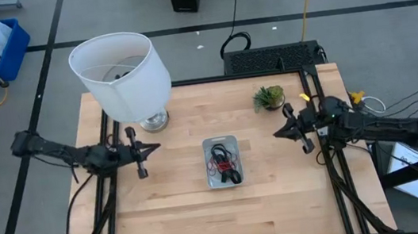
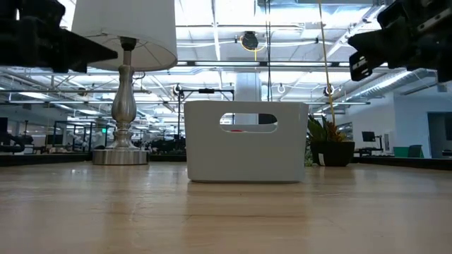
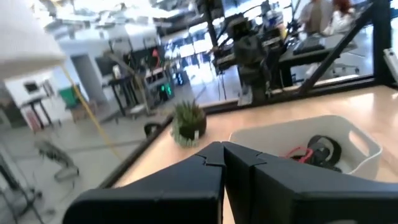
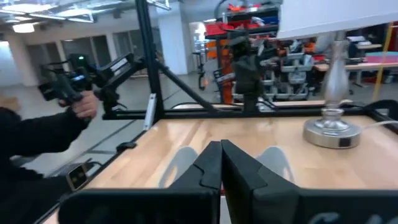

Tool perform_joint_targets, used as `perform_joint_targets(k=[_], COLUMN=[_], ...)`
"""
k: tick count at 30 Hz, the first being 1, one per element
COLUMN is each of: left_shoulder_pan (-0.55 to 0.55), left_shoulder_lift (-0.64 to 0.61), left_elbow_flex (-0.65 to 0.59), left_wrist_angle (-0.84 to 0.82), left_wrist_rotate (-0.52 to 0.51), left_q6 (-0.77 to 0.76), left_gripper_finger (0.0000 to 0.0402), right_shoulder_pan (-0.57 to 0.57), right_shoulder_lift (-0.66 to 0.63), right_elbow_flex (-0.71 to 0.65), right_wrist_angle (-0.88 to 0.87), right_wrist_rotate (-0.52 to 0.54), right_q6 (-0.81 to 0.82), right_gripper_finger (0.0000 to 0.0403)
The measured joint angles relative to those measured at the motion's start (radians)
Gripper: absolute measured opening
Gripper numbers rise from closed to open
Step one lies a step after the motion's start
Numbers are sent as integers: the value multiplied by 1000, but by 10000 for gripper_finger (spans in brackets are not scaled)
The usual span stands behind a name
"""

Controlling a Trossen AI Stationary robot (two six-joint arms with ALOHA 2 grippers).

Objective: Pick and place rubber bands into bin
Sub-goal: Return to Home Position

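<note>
From above, we see the bin point(image 1: 222, 162) at the middle of the table point(image 1: 165, 218), with the rubber bands point(image 1: 224, 165), black and red, tangled inside it. The left gripper point(image 1: 156, 147) hangs to the bin's left and the right gripper point(image 1: 277, 134) to its right. Both point inward at it and stand well apart from it. A lamp point(image 1: 120, 76) stands behind the left gripper and a small plant point(image 1: 269, 97) behind the right one.

At table height, we find the bin resting flat, a bit of red band showing through its handle slot point(image 2: 247, 123). Both arms hang high above the tabletop.

From the left wrist, the fingers point(image 3: 186, 180) press together with nothing between them. The bands lie in the bin beyond their tips.

From the right wrist, the fingers point(image 4: 205, 174) are likewise clenched and empty, and the bin's pale wall shows behind them.
</note>
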Motion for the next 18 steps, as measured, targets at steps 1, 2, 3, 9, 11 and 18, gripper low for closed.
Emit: perform_joint_targets(k=[1,2,3,9,11,18], left_shoulder_pan=[8,14,20,22,4,-85], left_shoulder_lift=[0,0,0,0,0,0], left_elbow_flex=[0,0,0,0,0,0], left_wrist_angle=[-15,-29,-42,-57,-54,-21], left_wrist_rotate=[0,-1,-5,-118,-131,-142], left_q6=[-19,-36,-50,-65,-47,69], left_gripper_finger=[1,1,1,1,1,1], right_shoulder_pan=[10,21,30,92,120,193], right_shoulder_lift=[-8,-20,-32,-88,-104,-226], right_elbow_flex=[-7,-12,-14,-15,-15,-15], right_wrist_angle=[2,0,-8,-121,-147,-168], right_wrist_rotate=[6,31,67,278,323,310], right_q6=[0,0,0,-3,-26,-62], right_gripper_finger=[0,0,0,0,0,0])
